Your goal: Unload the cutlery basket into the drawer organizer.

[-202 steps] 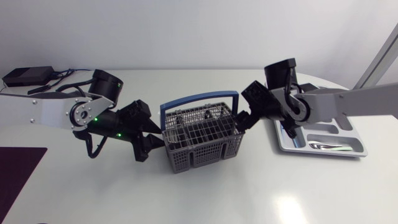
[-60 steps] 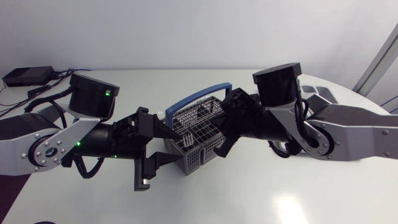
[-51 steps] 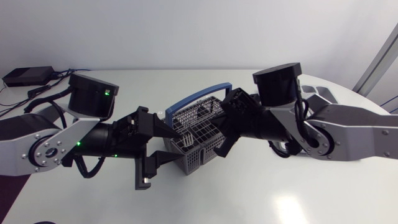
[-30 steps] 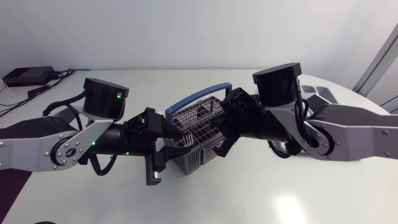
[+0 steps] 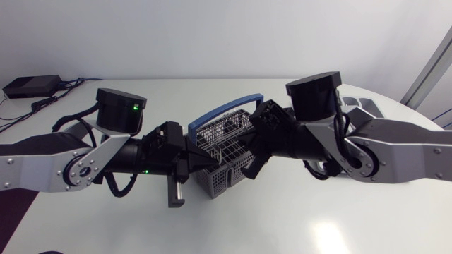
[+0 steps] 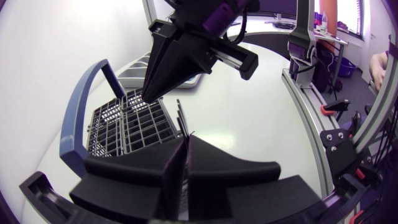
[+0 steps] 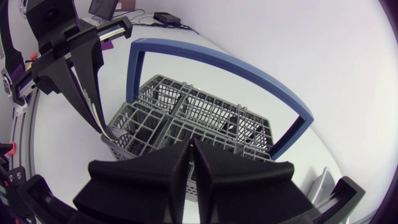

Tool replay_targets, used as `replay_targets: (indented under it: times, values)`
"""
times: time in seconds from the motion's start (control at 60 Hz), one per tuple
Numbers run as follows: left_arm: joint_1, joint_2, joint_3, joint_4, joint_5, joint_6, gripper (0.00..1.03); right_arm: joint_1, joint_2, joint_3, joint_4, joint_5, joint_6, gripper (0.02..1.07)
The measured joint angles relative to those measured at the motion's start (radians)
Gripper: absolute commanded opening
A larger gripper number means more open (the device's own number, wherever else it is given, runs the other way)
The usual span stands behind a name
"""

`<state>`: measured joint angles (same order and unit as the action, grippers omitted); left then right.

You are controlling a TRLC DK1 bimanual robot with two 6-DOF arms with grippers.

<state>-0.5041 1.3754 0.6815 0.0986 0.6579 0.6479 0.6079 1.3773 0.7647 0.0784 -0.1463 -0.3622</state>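
Cutlery basket (image 5: 227, 149): stands mid-table between my two grippers. It is a boxy grey plastic lattice, split into square cells.
Handle (image 5: 219, 113): a flat blue band, arched upright over the basket.
Left gripper (image 5: 207, 158): my matte black wedges are pressed together at the basket's corner cell on my left side. They pinch a thin dark piece of cutlery (image 6: 181, 118) that sticks up edge-on; I cannot tell what kind.
Right gripper (image 6: 149, 93): my wedges lie flat against each other in one blunt point, which is dipped to the cells on the opposite side. I cannot tell whether anything sits between them.
Basket contents: one cell near the handle's foot holds a dark shape, too unclear to name.
Drawer organizer (image 6: 138, 67): a silver-grey moulded tray with long troughs, on the table beside the basket on my right side. My right arm largely hides it, and I cannot see what it holds.
Table (image 5: 296, 212): smooth and white.
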Motion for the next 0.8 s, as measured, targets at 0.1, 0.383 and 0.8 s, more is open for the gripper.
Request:
replay_targets:
  times: [0.1, 0.383, 0.8]
  values:
    - [0.0, 0.0, 0.001, -0.004, 0.004, -0.006, 0.09, 0.0, 0.0, 0.0, 0.0, 0.0, 0.0, 0.14]
    - [0.004, -0.007, 0.029, -0.057, 0.016, -0.013, 0.09, 0.0, 0.0, 0.0, -0.004, -0.008, 0.0, 0.14]
    - [0.008, -0.066, 0.07, -0.143, 0.026, -0.013, 0.09, 0.03, 0.0, 0.0, -0.007, -0.026, 0.022, 0.14]
